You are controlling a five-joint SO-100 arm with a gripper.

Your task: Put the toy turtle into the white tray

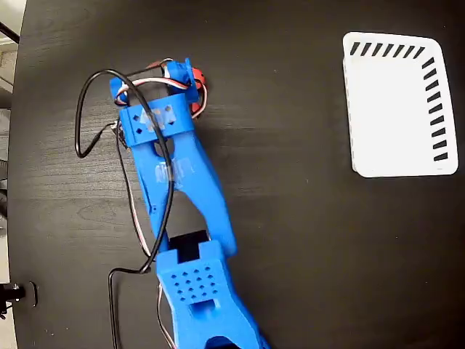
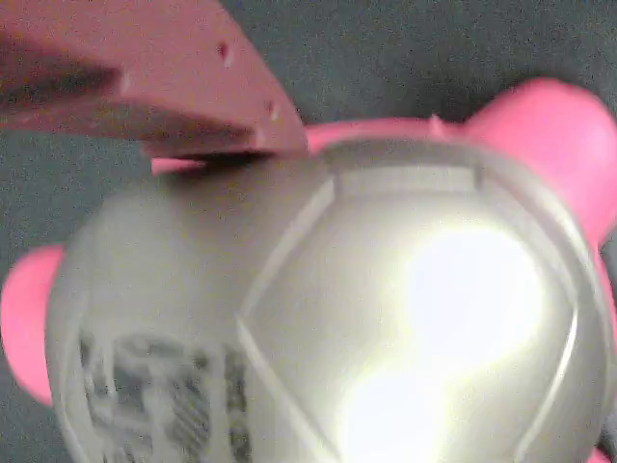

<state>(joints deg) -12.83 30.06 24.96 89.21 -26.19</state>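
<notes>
- The toy turtle point(image 2: 328, 309) fills almost the whole wrist view: a shiny domed shell with a printed label at its lower left, and pink feet or head showing at the left edge and the upper right.
- In the fixed view only a small red part of the toy turtle point(image 1: 196, 78) shows, beside the tip of the blue arm point(image 1: 174, 174). It lies well apart from the white tray point(image 1: 399, 102), to the left of it across the dark worktop point(image 1: 305, 240).
- The end effector point(image 1: 180, 81) sits directly over the turtle, so the turtle lies straight below it and very close.
- One finger point(image 2: 145, 77) of the end effector, reddish and blurred, crosses the upper left of the wrist view and seems to touch the shell edge. The other finger is not visible.
- I cannot tell if the end effector is open or closed on the turtle; no view shows both fingers.
- The long axis of the turtle is hard to judge here, because the shell looks nearly round.
- The tray is empty, so my judgement is that the grasp step is in hand, and the carry toward the tray is not yet done.
</notes>
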